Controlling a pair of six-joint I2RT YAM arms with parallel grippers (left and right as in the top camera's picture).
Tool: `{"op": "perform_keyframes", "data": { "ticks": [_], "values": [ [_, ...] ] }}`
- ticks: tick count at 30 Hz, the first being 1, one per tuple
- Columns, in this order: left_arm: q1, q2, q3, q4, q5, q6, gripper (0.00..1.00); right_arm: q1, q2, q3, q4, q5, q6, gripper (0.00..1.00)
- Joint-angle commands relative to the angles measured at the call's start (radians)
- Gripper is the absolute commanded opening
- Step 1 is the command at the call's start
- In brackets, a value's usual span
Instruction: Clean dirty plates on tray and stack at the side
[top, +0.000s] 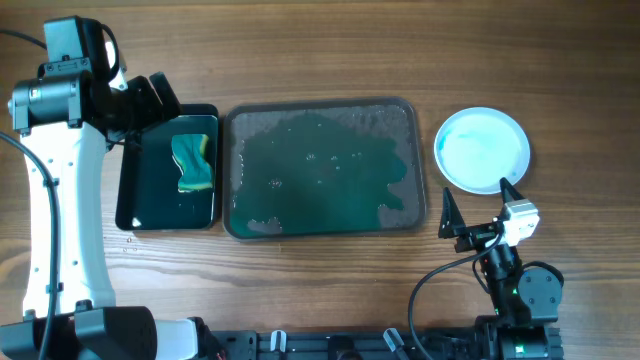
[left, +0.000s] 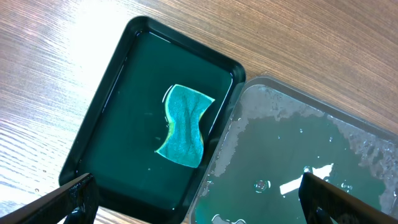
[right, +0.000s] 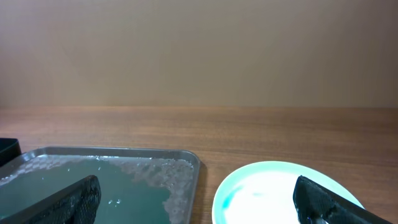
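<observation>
The left gripper (top: 150, 112) hangs wide open over the black tray (top: 128, 195) and its sponge (top: 193, 163), while the right gripper (top: 478, 196), spread wide and empty, sits beside the blue plate (top: 483, 148), which lies right of the soapy grey tray (top: 416, 112).

Soapy tray (right: 118, 151), blue plate (right: 280, 186) nr it

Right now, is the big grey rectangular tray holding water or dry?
Holding water: greenish water with foam at its edges fills the grey rectangular tray.

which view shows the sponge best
Left wrist: the sponge appears large and whole, lying in the black tray. Overhead shows it whole too, but small. Right wrist does not show it.
</observation>
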Motion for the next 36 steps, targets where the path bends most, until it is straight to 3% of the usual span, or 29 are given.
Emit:
{"op": "perform_keyframes", "data": {
  "ticks": [1,16,24,28,32,36],
  "values": [
    [0.0,0.003,0.004,0.0,0.012,-0.008,1.0,0.003,-0.011,-0.001,0.003,0.019,0.014,1.0],
    [0.0,-0.005,0.004,0.0,0.005,-0.008,1.0,0.003,-0.011,-0.001,0.003,0.019,0.014,1.0],
    [0.0,-0.209,-0.018,0.045,-0.002,-0.001,1.0,0.003,-0.011,-0.001,0.003,0.019,0.014,1.0],
    [-0.02,-0.436,-0.198,0.235,0.015,0.01,1.0,0.003,-0.011,-0.001,0.003,0.019,0.015,1.0],
    [-0.064,-0.734,-0.562,0.545,0.154,0.196,1.0,0.003,-0.011,-0.001,0.003,0.019,0.014,1.0],
    [-0.071,-0.973,-0.879,0.761,0.196,0.208,1.0,0.003,-0.011,-0.001,0.003,0.019,0.015,1.0]
  ]
}}
